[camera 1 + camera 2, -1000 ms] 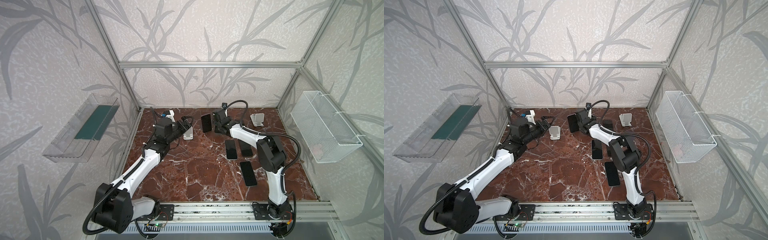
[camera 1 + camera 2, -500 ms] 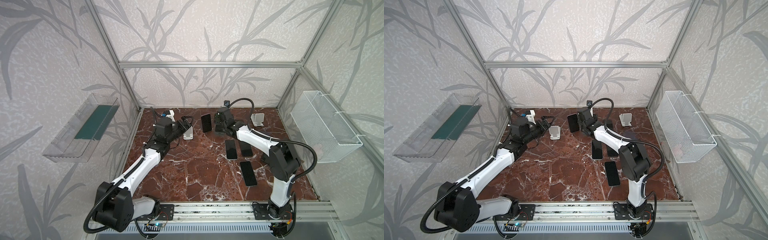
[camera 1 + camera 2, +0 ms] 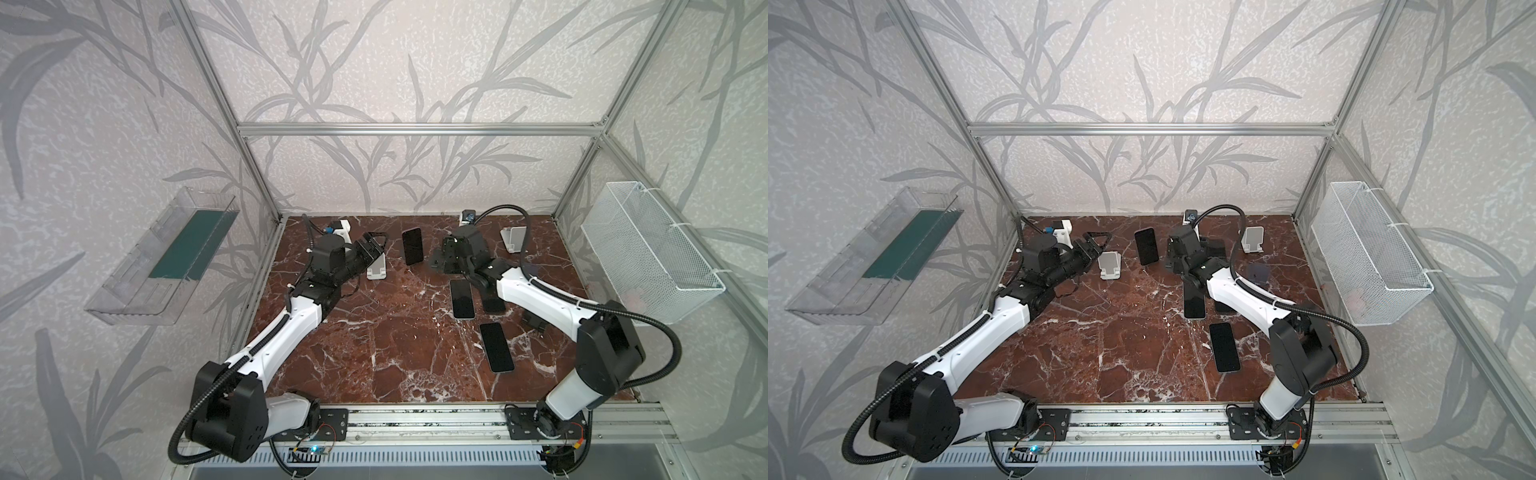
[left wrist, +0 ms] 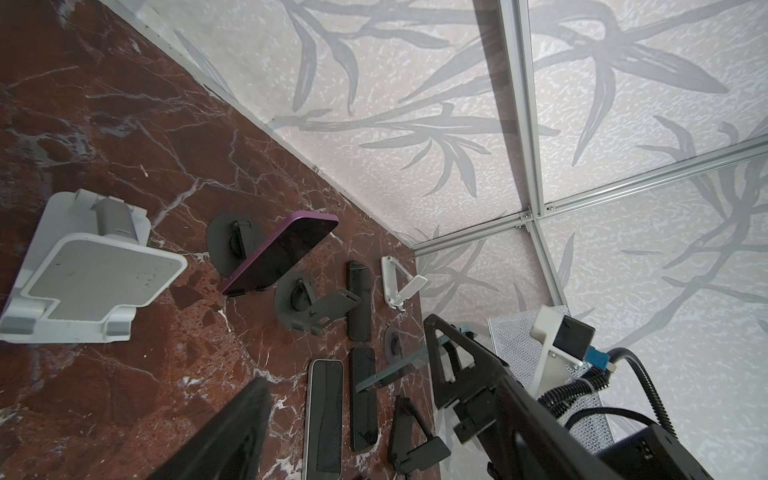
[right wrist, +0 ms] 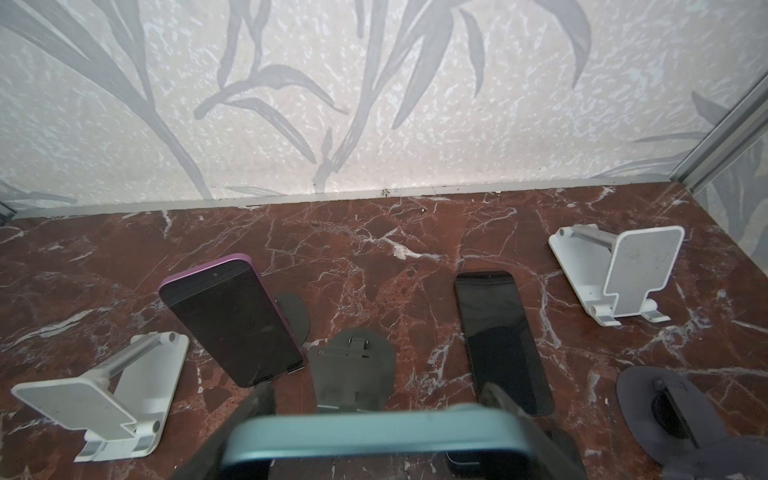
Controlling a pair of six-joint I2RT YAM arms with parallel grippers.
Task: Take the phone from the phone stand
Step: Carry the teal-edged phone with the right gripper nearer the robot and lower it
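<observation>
A: Teal phone (image 5: 374, 440)?
B: Pinched in right gripper (image 5: 378, 395), held apart from grey stand (image 5: 353, 365) just ahead of the fingertips.
A: Farther out?
B: Purple phone (image 5: 235, 320), propped up, off toward left gripper (image 3: 372, 248).
A: And that one?
B: Spread, white stand (image 3: 377, 268) just ahead.

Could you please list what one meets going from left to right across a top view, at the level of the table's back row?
Clear wall bin → white phone stand → purple phone propped upright → right gripper → second white phone stand → white wire basket.
</observation>
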